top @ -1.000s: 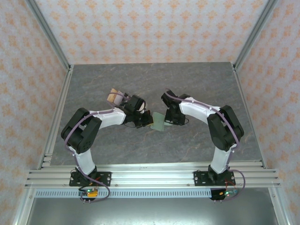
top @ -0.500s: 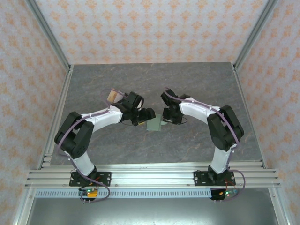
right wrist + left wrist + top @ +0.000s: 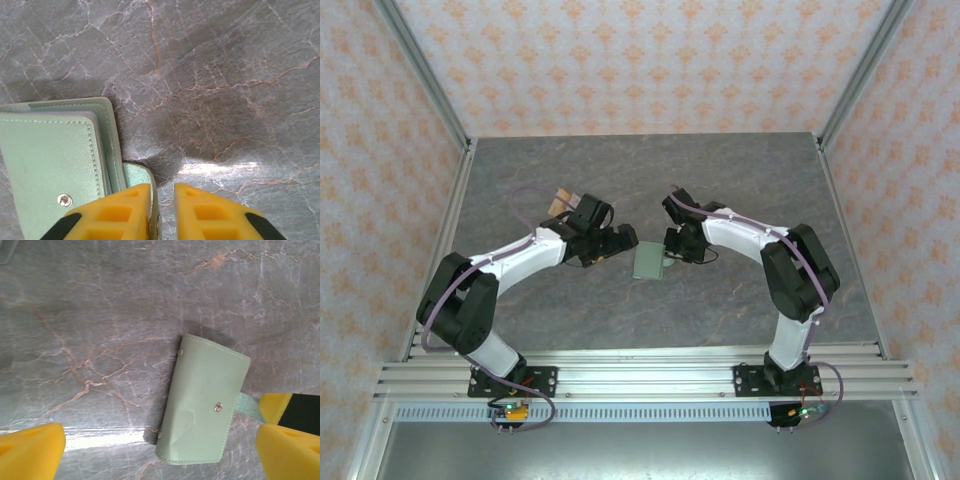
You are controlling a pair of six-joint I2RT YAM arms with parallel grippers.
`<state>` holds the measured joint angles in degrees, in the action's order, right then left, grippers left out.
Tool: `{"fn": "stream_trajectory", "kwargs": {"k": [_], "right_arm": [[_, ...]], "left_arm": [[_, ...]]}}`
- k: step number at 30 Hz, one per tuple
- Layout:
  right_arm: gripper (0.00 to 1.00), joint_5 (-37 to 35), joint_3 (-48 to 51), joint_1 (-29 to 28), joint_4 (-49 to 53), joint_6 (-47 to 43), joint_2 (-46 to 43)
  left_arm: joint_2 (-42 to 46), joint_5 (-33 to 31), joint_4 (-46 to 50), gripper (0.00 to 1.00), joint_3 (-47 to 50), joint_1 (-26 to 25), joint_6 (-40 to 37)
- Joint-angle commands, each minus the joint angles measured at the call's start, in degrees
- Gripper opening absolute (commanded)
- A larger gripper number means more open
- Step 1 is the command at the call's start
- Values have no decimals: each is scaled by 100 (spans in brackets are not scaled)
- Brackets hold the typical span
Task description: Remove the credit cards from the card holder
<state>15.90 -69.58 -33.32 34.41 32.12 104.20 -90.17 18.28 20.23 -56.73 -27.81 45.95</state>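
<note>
The sage-green card holder (image 3: 650,262) (image 3: 205,400) lies folded on the table between my two grippers. Its small tab (image 3: 137,176) sticks out toward the right gripper (image 3: 672,246) (image 3: 162,207). That gripper's yellow fingers (image 3: 122,212) stand a narrow gap apart, and the tab rises edge-on between them against the left finger. My left gripper (image 3: 623,240) (image 3: 160,452) is wide open just left of the holder, with nothing between its fingers. Tan and brown credit cards (image 3: 560,202) lie on the table behind the left wrist, partly hidden by it.
Grey marbled tabletop (image 3: 650,170) runs to the patterned back and side walls, edged by metal frame rails (image 3: 445,250). The near rail (image 3: 640,375) carries both arm bases.
My left gripper has opened wide and drawn back to the left, off the holder. The holder has slid slightly left and toward me. The right gripper stays at the tab.
</note>
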Motion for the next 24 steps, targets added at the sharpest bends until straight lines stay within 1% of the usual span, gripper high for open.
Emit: {"fn": "stream_trajectory", "kwargs": {"k": [1, 4, 7, 13, 17, 21, 24], "right_arm": [[14, -130, 28, -6, 90, -30, -97], [10, -162, -1, -3, 151, -55, -343], [9, 2, -44, -4, 129, -111, -599], [9, 857, -135, -19, -236, -37, -930], [9, 1301, -259, -122, -494, 26, -947], [9, 1158, -681, -479, -274, 46, -705], [9, 1060, -803, -656, -347, 134, -608]], "left_arm": [[238, -420, 336, 100, 128, 113, -131], [379, -547, 477, 100, 178, 220, -181], [531, -694, 634, 100, 219, 333, -227], [965, -949, 816, 100, 381, 502, -267], [1256, -984, 842, 100, 527, 537, -271], [1424, -893, 907, 100, 579, 542, -298], [1647, -916, 893, 100, 708, 540, -280]]}}
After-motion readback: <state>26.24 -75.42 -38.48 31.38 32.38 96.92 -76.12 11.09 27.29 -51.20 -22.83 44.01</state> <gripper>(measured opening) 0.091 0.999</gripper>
